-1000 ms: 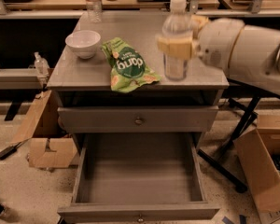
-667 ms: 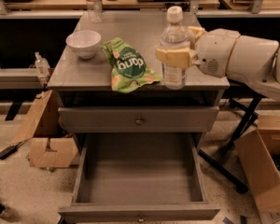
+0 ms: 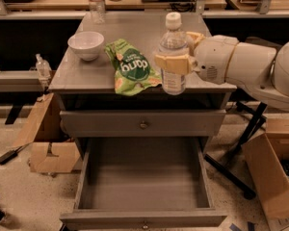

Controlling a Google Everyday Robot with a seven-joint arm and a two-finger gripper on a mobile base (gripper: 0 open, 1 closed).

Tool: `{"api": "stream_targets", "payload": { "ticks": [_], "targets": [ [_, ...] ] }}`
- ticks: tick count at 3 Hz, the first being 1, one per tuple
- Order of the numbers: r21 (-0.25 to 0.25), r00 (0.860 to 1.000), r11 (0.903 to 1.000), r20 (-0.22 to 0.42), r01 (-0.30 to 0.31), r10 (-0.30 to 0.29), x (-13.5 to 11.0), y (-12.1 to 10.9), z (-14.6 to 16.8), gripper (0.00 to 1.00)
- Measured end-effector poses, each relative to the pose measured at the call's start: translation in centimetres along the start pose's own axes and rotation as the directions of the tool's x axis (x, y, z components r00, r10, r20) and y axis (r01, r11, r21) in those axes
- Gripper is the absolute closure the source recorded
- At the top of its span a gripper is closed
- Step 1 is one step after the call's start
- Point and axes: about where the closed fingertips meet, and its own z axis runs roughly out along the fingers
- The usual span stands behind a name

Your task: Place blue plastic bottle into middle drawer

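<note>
Tool [image 3: 176, 54] is at the front right of the grey cabinet surface [image 3: 135, 25], coming in from the right on a white arm [image 3: 245, 66]. It is closed around the blue plastic bottle [image 3: 172, 41]. One tan finger [image 3: 171, 63] wraps across the front of the label band, and the other shows behind the bottle's shoulder.

The bottle is upright with its white cap on top. Its base sits level with the surface's front edge. Cannot tell if it touches the surface or is held just off it.

The middle drawer [image 3: 142, 189] is pulled fully out below, with a bare grey floor and a small knob on its front lip. The bottle is well above it and not inside.

The upper drawer front [image 3: 111, 124] is closed, with a brass knob [image 3: 143, 124] at its centre.

Also on the surface:
- A green snack bag [image 3: 131, 69] lies flat just left of the bottle, its front corner hanging over the edge.
- A white bowl [image 3: 85, 44] is at the left, near the bag.
- A clear water bottle [image 3: 96, 1] stands at the back left, well apart from the tool.

On the floor there is a cardboard box [image 3: 43, 146] left of the cabinet and an open cardboard box [image 3: 269, 177] at the right.
</note>
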Motion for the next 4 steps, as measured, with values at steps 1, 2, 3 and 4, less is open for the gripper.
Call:
{"api": "stream_targets", "payload": {
  "ticks": [1, 2, 3, 4],
  "targets": [
    [-0.018, 0.998, 0.9988, 0.042, -0.046, 0.047, 4.0, 2.6, 0.6, 1.00],
    [-0.062, 0.993, 0.9952, 0.087, -0.075, 0.081, 9.8, 8.4, 1.1, 1.00],
    [-0.147, 0.991, 0.9869, 0.107, -0.066, 0.083, 16.1, 13.8, 3.0, 1.00],
    [-0.254, 0.992, 0.9646, 0.085, -0.071, 0.096, 22.8, 17.0, 6.9, 1.00]
  ]
}}
